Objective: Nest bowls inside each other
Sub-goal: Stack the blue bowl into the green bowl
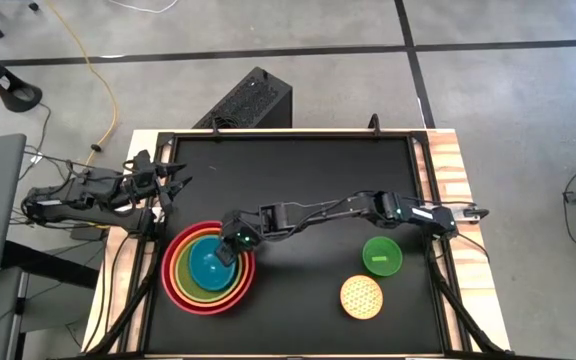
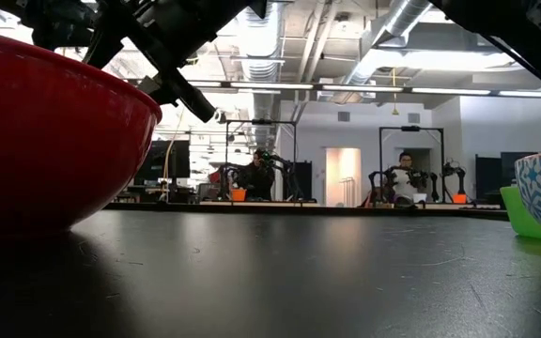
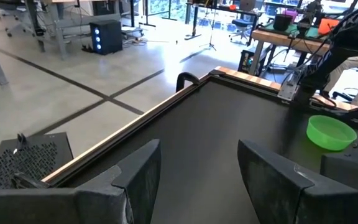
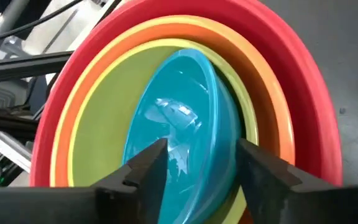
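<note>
Near the table's front left, the red bowl point(image 1: 172, 282) holds the orange bowl point(image 4: 278, 118), the lime green bowl point(image 4: 104, 124) and, innermost, the blue bowl point(image 1: 208, 266). The blue bowl sits tilted in the wrist view point(image 4: 179, 124). My right gripper point(image 4: 201, 171) hovers open over the blue bowl's near rim, one finger over its inside and one outside its wall. The small bright green bowl point(image 1: 382, 254) and the yellow lattice bowl point(image 1: 361, 296) rest on their bases at the front right. My left gripper point(image 3: 197, 180) waits open at the table's left edge. My right gripper comes slanting down from the table's right, its open fingers point(image 4: 260, 174) astride the blue bowl's wall point(image 4: 225, 155). I cannot tell whether either finger touches the wall. The bowl rests inside the lime green bowl.
The black tabletop point(image 1: 308, 180) lies bare across its far half and middle. A dark box point(image 1: 248, 100) and cables lie on the floor beyond the far edge. People sit at benches in the room behind point(image 2: 407, 178).
</note>
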You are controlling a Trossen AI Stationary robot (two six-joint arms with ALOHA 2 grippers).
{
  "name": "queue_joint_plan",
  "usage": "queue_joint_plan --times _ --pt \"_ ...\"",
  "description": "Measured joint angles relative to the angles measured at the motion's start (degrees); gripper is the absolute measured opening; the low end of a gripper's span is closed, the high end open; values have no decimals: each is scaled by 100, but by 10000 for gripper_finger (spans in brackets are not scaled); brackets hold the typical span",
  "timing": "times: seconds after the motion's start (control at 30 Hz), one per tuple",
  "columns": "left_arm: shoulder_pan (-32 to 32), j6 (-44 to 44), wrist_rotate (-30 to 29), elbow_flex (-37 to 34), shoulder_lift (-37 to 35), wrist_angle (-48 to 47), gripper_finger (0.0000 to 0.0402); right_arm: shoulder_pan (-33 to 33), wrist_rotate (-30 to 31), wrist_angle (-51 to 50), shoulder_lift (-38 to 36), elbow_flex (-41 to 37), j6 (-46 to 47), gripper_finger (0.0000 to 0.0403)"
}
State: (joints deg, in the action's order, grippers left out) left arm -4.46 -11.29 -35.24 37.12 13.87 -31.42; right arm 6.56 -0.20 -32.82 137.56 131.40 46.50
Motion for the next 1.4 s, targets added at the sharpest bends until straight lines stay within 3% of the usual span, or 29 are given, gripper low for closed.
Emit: queue_joint_plan --times 0.27,0.53,0.7,0.93,1.4 --pt "0 4 -7 0 0 0 203 -196 -1002 -168 -98 134 -59 229" --pt "0 53 -12 0 0 -10 203 -219 -744 -722 -542 150 -292 211" --pt "0 104 -63 0 0 8 203 -114 -722 -602 -520 137 -367 163" --pt "-1 107 -113 0 0 5 203 -47 -593 -420 -507 -163 -455 15" --pt "-1 101 42 -1 0 -4 203 -54 -770 497 -499 -1009 -129 2"
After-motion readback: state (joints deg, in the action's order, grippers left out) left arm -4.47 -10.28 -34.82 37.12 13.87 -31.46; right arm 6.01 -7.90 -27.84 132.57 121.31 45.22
